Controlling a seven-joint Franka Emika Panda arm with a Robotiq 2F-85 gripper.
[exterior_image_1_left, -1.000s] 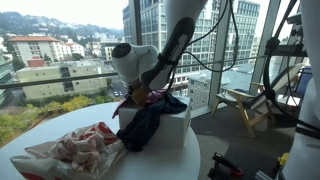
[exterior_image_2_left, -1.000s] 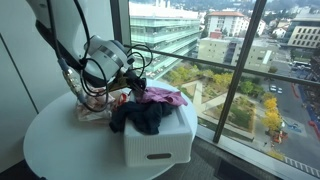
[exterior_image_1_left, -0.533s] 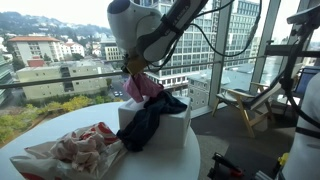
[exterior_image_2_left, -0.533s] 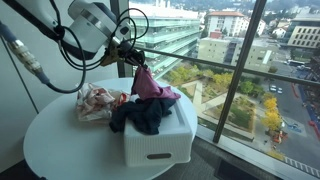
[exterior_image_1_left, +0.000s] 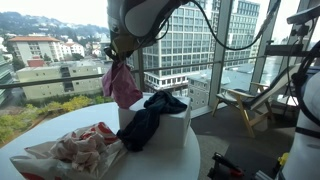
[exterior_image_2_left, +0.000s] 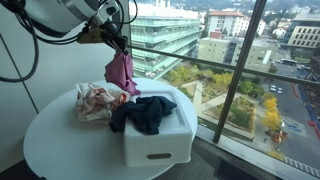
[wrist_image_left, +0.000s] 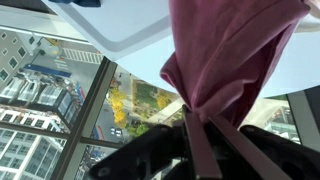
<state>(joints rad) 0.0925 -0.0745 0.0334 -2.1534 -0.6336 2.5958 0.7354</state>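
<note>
Lifted off the white laundry bin over the past second, the pink garment now dangles straight below the gripper, whose jaws are clenched on its top. At the round table left edge lies a red-and-white plastic bag; rightward, a navy garment drapes over the bin's edge

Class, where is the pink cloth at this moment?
In both exterior views the pink cloth hangs from the end effector, above the table beside the white basket.
</note>
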